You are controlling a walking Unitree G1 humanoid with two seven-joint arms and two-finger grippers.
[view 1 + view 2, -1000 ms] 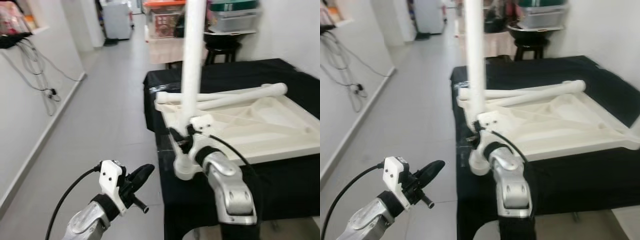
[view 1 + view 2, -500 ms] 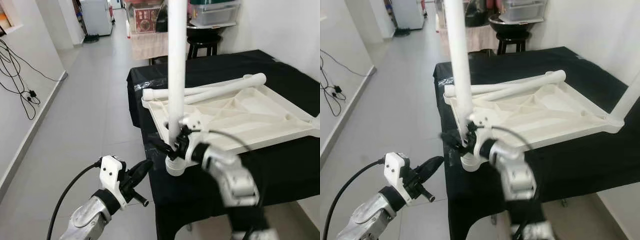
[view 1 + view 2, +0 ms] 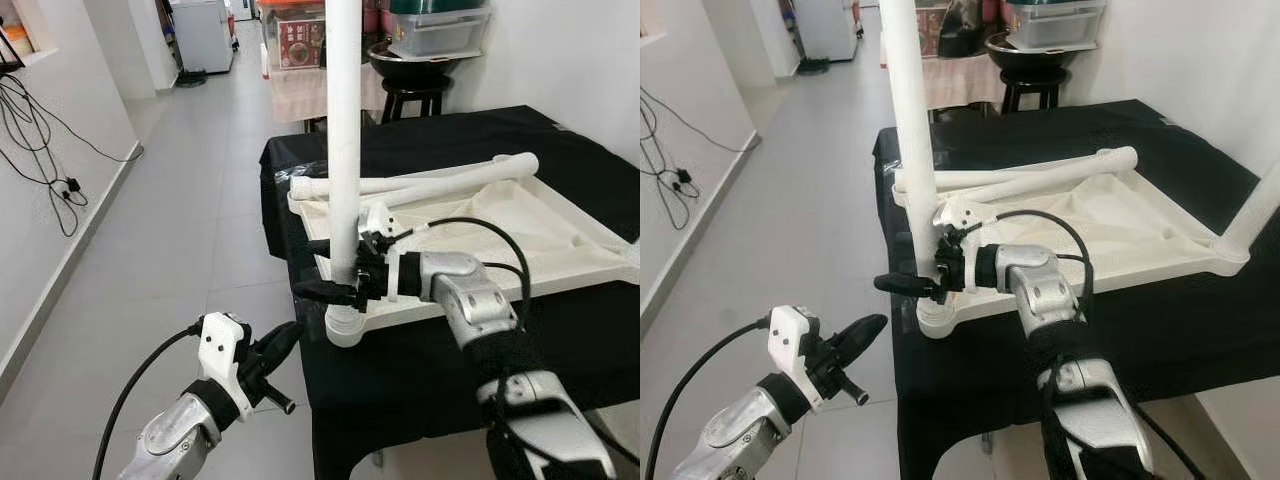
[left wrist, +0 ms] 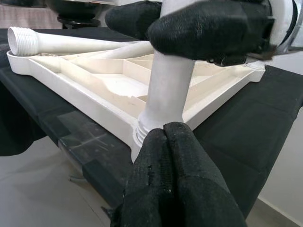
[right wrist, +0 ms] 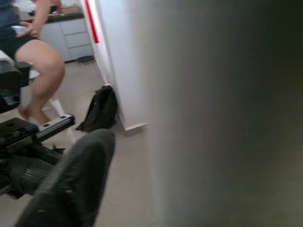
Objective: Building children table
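Left eye view: white tabletop (image 3: 520,235), upside down on a black-draped table (image 3: 590,150); one white leg (image 3: 343,140) standing upright in the near corner socket (image 3: 342,325); two loose legs (image 3: 440,182) lying across the tabletop's far edge. Right gripper (image 3: 335,268) reaching in from the table side, fingers spread either side of the upright leg just above the socket, one finger (image 3: 322,290) in front of it, not visibly clamped. Left gripper (image 3: 275,350) low over the grey floor (image 3: 180,230), beside the table's corner, apart from the leg, fingers together on nothing. Cables (image 3: 40,120) hang on the wall. Right eye view: same layout; a second leg (image 3: 1255,215) stands at the tabletop's near right corner; stool (image 3: 1025,85) and storage boxes (image 3: 1050,20) behind the table. Left wrist view: closed fingertips (image 4: 175,184) in the foreground, aimed at the threaded base of the upright leg (image 4: 168,90) where it enters the tabletop (image 4: 94,101); right gripper's fingers (image 4: 208,28) either side of the leg higher up. Right wrist view: one black finger (image 5: 71,184), the blurred leg (image 5: 227,113) close beside it, a person's legs (image 5: 45,71) and a dark bag (image 5: 99,109) on the floor beyond.
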